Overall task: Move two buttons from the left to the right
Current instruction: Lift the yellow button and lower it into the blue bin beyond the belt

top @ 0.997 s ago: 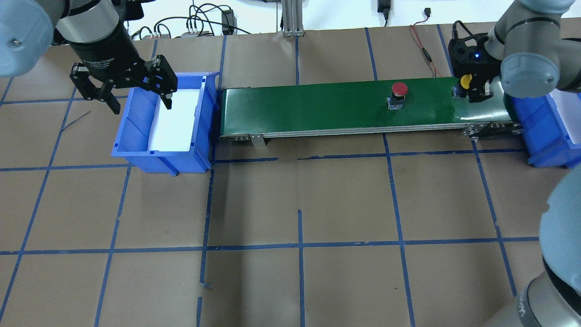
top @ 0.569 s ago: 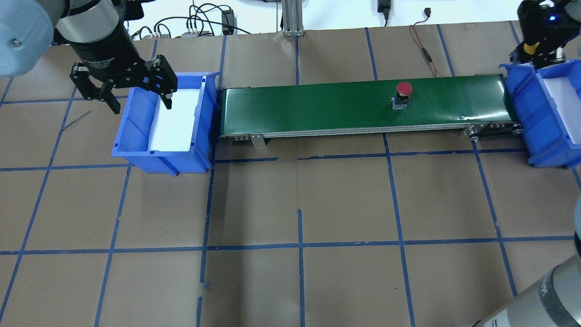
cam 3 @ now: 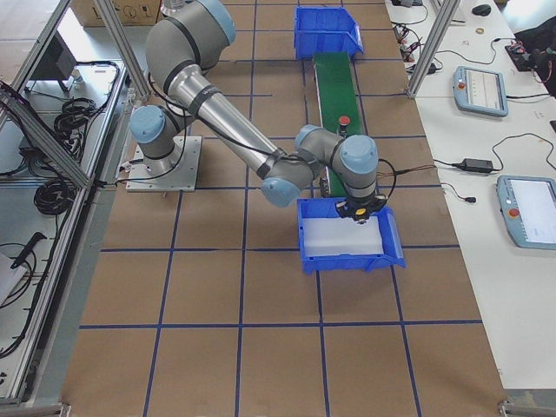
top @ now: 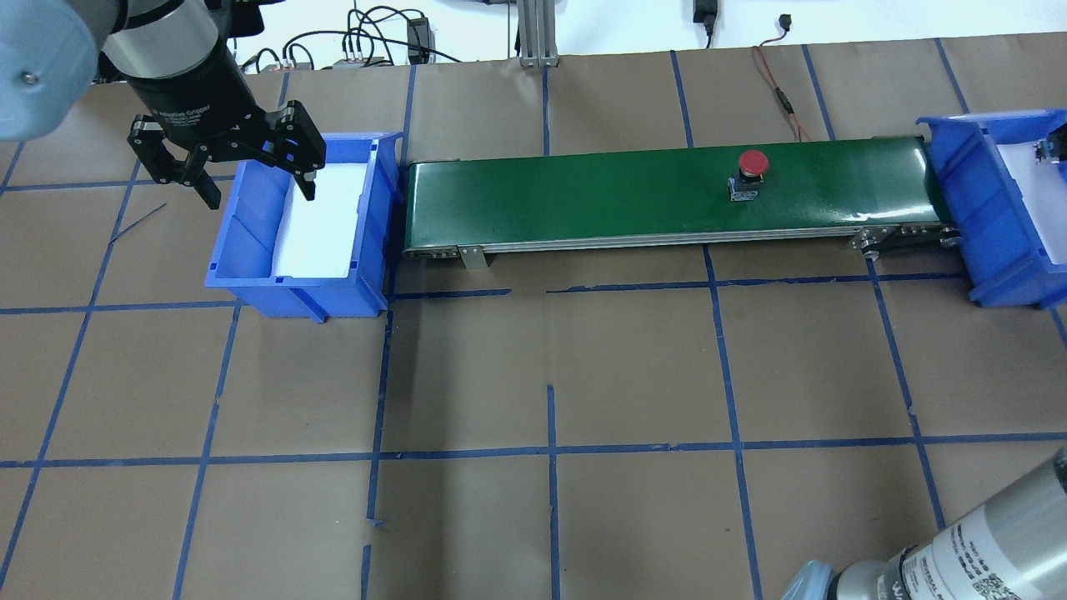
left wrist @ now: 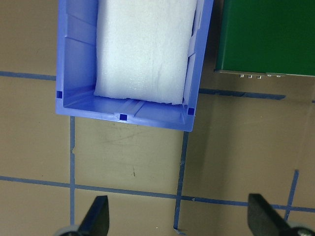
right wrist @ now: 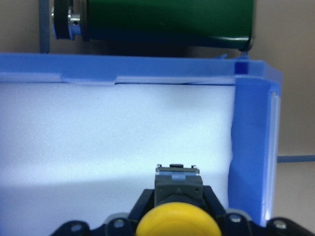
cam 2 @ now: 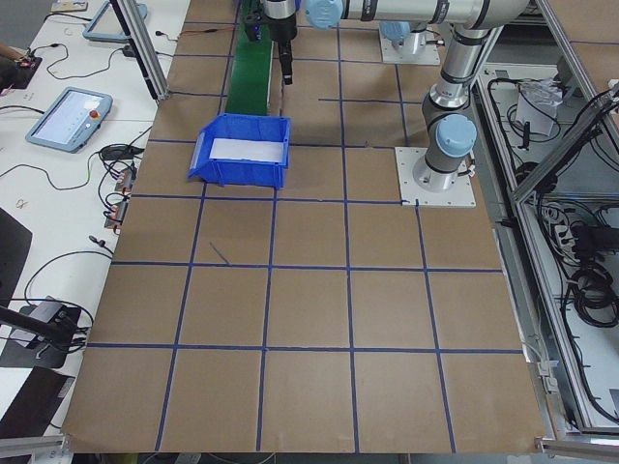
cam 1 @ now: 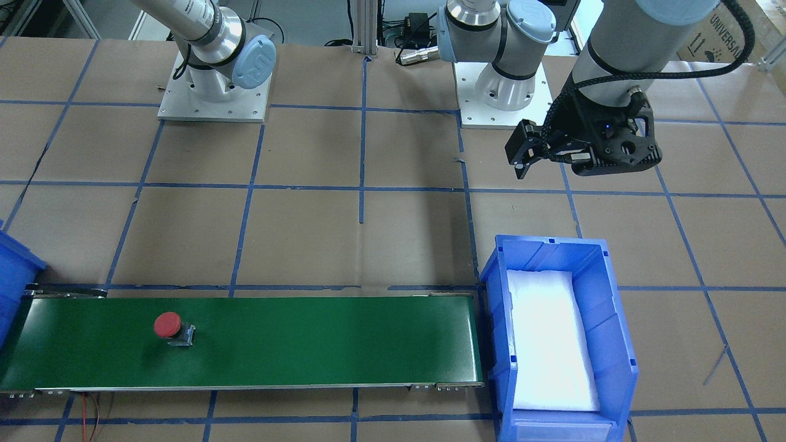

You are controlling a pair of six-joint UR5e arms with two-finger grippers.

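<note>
The red button [top: 752, 163] stands upright on the green conveyor belt [top: 583, 192], right of its middle; it also shows in the front-facing view [cam 1: 167, 325]. My right gripper [right wrist: 178, 199] is shut on the yellow button [right wrist: 178, 225] and holds it over the white foam inside the right blue bin [right wrist: 147, 66], near the bin's end by the belt. In the right side view this gripper [cam 3: 359, 211] hangs over that bin [cam 3: 347, 261]. My left gripper [top: 258, 187] is open and empty, above the near edge of the left blue bin [top: 250, 275].
The left bin [cam 1: 552, 245] holds only a white foam pad [left wrist: 142, 49]. Brown paper with blue tape lines [top: 550, 450] covers the table. Cables [top: 367, 42] lie along the far edge. The right arm's forearm [top: 984, 542] crosses the lower right corner.
My right gripper lifted the yellow button off the belt's right end and carried it right, over the right bin. The red button rode a little right along the belt. The left arm stayed still.
</note>
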